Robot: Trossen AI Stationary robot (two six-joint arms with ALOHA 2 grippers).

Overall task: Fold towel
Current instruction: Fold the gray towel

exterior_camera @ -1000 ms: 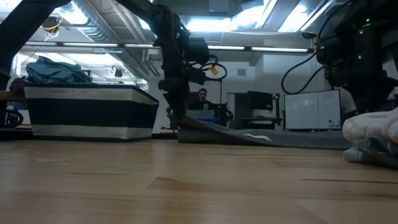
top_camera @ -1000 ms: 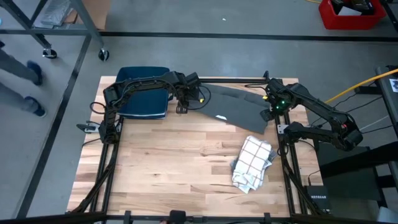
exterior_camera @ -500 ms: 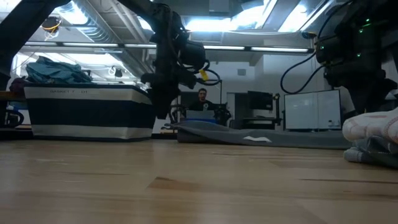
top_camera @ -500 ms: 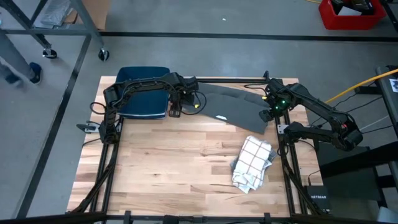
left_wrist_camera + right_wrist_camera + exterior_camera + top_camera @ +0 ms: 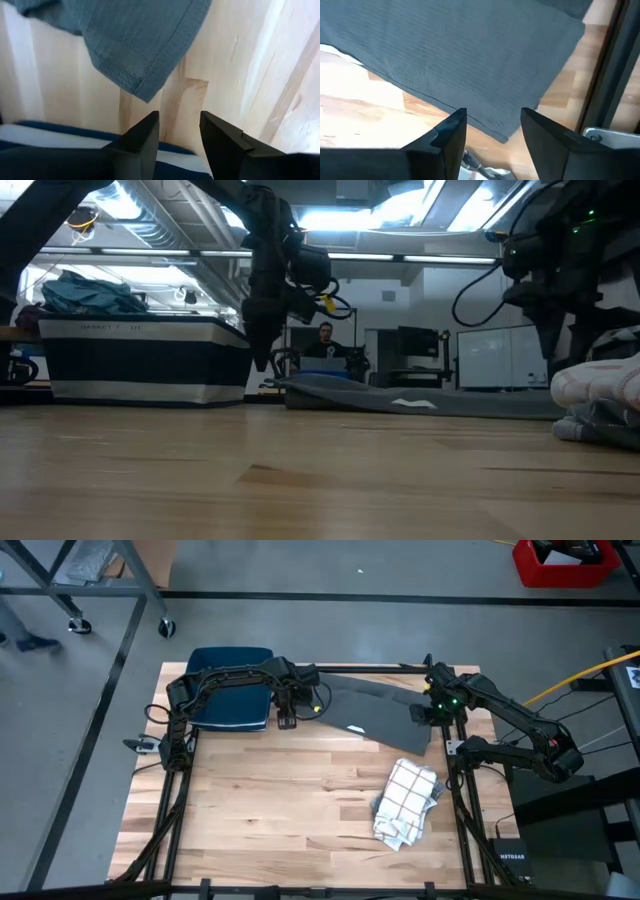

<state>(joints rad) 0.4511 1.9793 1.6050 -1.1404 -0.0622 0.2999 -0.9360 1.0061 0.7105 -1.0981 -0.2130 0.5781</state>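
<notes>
Nearest the front of the wooden table [image 5: 250,820], a checked cloth [image 5: 407,802] sits folded in a rough rectangle, untouched. Further back, the grey towel [image 5: 375,710] lies spread flat along the far edge, running between the two arms. At its left corner hovers the left gripper [image 5: 285,716], fingers [image 5: 142,137] parted with only bare wood between them, the corner just ahead of the tips. Over on the right, the right gripper [image 5: 424,712] hangs above the towel's other end, fingers [image 5: 447,135] also apart and empty, the hem lying just past them.

Risk now: both corners are thin and flat against the wood, so a closing pinch could slide off the hem or catch only one layer, and if one side grips and the other misses, the towel would drag crooked. That folded cloth in front also sits where a fold might land.

Beside the left arm, a dark blue striped bin [image 5: 230,700] stands at the far left. Beyond the table, grey floor, a red crate [image 5: 560,565], and a person [image 5: 325,338] seated far back.
</notes>
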